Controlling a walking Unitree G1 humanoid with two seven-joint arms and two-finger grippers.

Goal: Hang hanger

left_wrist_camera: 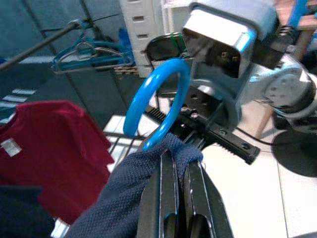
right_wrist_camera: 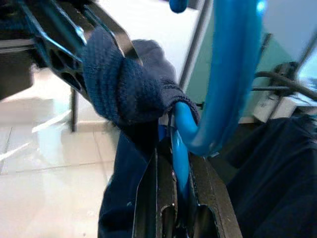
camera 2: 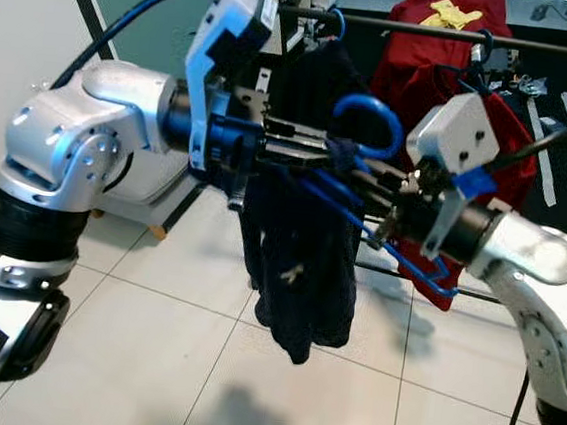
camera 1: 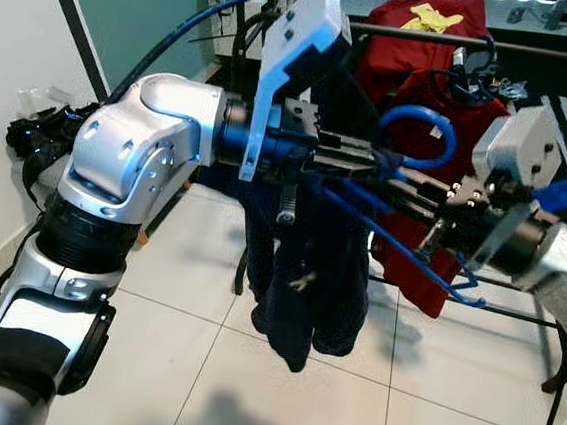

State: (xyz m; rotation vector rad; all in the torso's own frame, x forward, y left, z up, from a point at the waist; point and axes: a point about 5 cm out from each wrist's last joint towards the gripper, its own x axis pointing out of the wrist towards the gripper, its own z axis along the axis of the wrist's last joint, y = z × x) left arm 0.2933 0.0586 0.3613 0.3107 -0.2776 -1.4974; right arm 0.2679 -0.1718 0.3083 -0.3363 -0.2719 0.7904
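A blue plastic hanger (camera 1: 423, 120) carries a dark navy garment (camera 1: 307, 285) that droops toward the floor. My left gripper (camera 1: 384, 162) is shut on the garment's collar at the base of the hanger's hook (left_wrist_camera: 158, 99). My right gripper (camera 1: 434, 212) comes in from the right, shut on the hanger's blue bar (right_wrist_camera: 181, 148) just under the hook. Both grippers meet in mid-air in front of the dark rail (camera 1: 451, 38) of the clothes rack.
A red shirt (camera 1: 419, 55) hangs on the rail, with another dark garment (camera 2: 313, 60) on a blue hanger behind. The rack's lower frame (camera 1: 515, 315) stands on the white tiled floor (camera 1: 198, 365). A black bundle (camera 1: 35, 133) lies by the wall at left.
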